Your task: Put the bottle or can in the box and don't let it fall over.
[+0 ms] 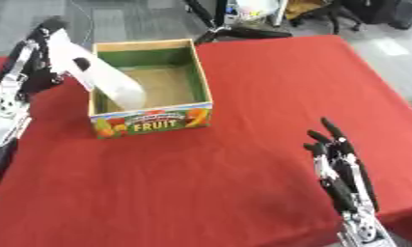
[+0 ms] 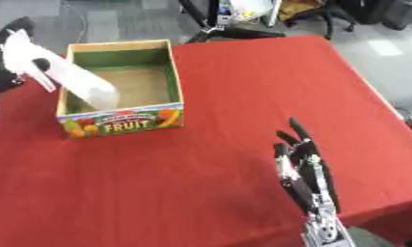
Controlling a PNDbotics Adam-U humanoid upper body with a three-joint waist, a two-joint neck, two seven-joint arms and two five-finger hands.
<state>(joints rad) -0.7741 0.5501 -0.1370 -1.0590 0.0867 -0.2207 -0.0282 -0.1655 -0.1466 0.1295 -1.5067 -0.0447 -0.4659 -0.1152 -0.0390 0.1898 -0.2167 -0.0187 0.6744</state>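
Left hand (image 1: 42, 53) fingers open at tilted white bottle (image 1: 103, 72) (base inside box (image 1: 154, 120)); right hand (image 1: 340, 169) straight-fingered

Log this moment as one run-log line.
left hand: open at bottle | bottle: tilted, lower end inside box | right hand: open, idle, lower right | cloth: red

Office or lab (grey floor (image 1: 141, 19), chair bases (image 1: 242, 31)).
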